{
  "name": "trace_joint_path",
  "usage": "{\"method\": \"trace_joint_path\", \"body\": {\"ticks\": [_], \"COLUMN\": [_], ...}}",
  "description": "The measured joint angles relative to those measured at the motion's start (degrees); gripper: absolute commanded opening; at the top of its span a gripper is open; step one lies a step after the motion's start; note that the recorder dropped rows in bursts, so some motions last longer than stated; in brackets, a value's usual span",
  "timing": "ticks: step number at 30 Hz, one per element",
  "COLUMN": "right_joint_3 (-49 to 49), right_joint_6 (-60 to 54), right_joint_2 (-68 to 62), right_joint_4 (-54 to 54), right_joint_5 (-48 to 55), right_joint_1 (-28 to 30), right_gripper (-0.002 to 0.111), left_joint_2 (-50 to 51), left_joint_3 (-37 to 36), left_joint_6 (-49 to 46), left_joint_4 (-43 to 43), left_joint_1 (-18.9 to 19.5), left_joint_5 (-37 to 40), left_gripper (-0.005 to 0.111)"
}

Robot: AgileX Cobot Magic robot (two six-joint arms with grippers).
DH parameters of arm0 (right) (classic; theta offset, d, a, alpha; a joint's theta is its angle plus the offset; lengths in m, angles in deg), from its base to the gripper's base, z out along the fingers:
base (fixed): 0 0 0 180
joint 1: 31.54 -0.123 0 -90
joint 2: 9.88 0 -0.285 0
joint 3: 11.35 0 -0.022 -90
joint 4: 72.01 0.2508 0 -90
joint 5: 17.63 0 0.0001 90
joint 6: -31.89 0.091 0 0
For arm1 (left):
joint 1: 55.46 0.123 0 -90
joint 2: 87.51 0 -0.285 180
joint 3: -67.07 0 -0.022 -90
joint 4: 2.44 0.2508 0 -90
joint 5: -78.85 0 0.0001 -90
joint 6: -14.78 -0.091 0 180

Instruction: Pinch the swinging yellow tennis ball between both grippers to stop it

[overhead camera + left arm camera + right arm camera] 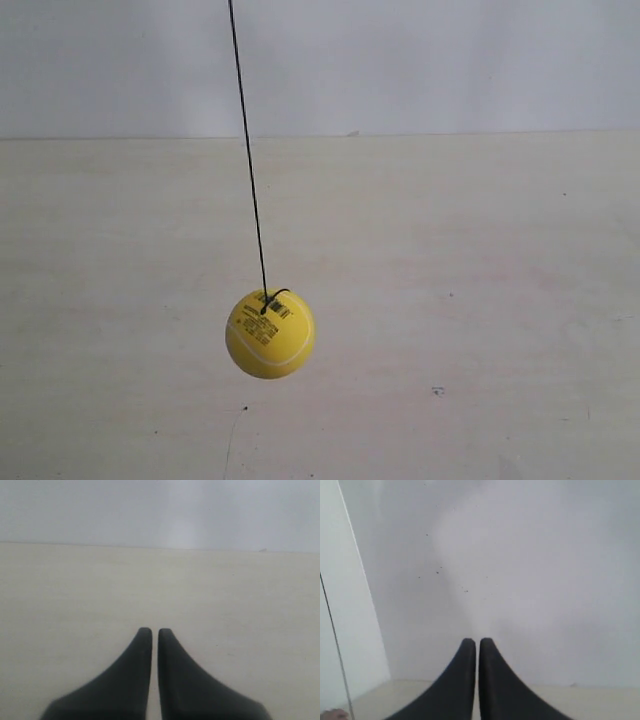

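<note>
The yellow tennis ball point(269, 333) hangs on a thin black string point(248, 150) above the pale table, left of the exterior view's middle, with its dark label facing up. Neither arm shows in the exterior view. In the left wrist view my left gripper point(151, 631) is shut with nothing in it, its black jaws pointing across the bare table toward the wall. My right gripper point(477, 641) is also shut and holds nothing, aimed at the white wall. The ball shows in neither wrist view; only the string point(335, 645) crosses the edge of the right wrist view.
The pale tabletop point(480, 300) runs back to a white wall point(450, 60). A small dark speck point(437, 390) lies on the table right of the ball.
</note>
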Motion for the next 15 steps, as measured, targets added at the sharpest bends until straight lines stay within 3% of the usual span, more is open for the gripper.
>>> {"method": "trace_joint_path", "body": {"ticks": [5, 15], "right_joint_3": [0.0, 0.0], "right_joint_6": [-10.78, -17.44], "right_joint_2": [5.92, 6.25], "right_joint_4": [0.87, 1.14], "right_joint_5": [6.51, 22.87], "right_joint_1": [7.63, 24.21], "right_gripper": [0.0, 0.0], "left_joint_2": [0.0, 0.0], "left_joint_3": [0.0, 0.0], "left_joint_6": [0.0, 0.0], "left_joint_4": [0.0, 0.0], "left_joint_1": [0.0, 0.0], "left_joint_5": [0.0, 0.0], "left_gripper": [0.005, 0.005]}}
